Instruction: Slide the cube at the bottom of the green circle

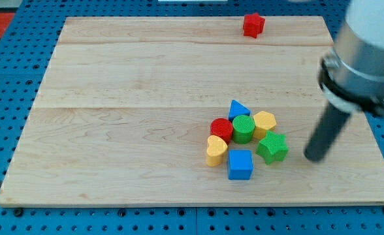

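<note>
A blue cube (240, 164) lies just below the green circle (243, 128) in a tight cluster near the board's lower right. Around the green circle sit a red cylinder (221, 129) at its left, a blue triangle (238, 109) above it, a yellow block (264, 123) at its right, a green star (272, 147) at lower right and a yellow heart (216, 150) at lower left. My tip (315, 156) rests on the board to the right of the green star, apart from all blocks.
A red star block (253, 25) sits alone near the board's top edge. The wooden board (113, 130) lies on a blue pegboard surface (9, 78). The arm's grey body (368, 52) hangs over the board's right side.
</note>
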You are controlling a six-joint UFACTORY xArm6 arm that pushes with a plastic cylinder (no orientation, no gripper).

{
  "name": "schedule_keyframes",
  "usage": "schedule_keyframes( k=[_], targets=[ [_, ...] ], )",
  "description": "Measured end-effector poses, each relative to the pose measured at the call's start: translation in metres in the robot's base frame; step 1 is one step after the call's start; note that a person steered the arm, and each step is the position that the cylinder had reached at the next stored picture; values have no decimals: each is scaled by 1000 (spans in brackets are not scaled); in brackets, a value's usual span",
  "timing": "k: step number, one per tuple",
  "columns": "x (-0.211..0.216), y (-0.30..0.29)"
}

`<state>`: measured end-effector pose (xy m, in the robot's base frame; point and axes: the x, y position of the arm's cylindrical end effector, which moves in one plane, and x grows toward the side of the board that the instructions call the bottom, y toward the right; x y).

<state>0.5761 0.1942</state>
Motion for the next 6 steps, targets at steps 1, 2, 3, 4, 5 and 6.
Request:
schedule_keyframes(
  k=[1, 2, 3, 4, 5, 6],
  targets=[
    [34, -46],
    [35, -113],
    [13, -142],
    [-11, -123],
    [-11, -118],
    [-7, -123]
  ],
)
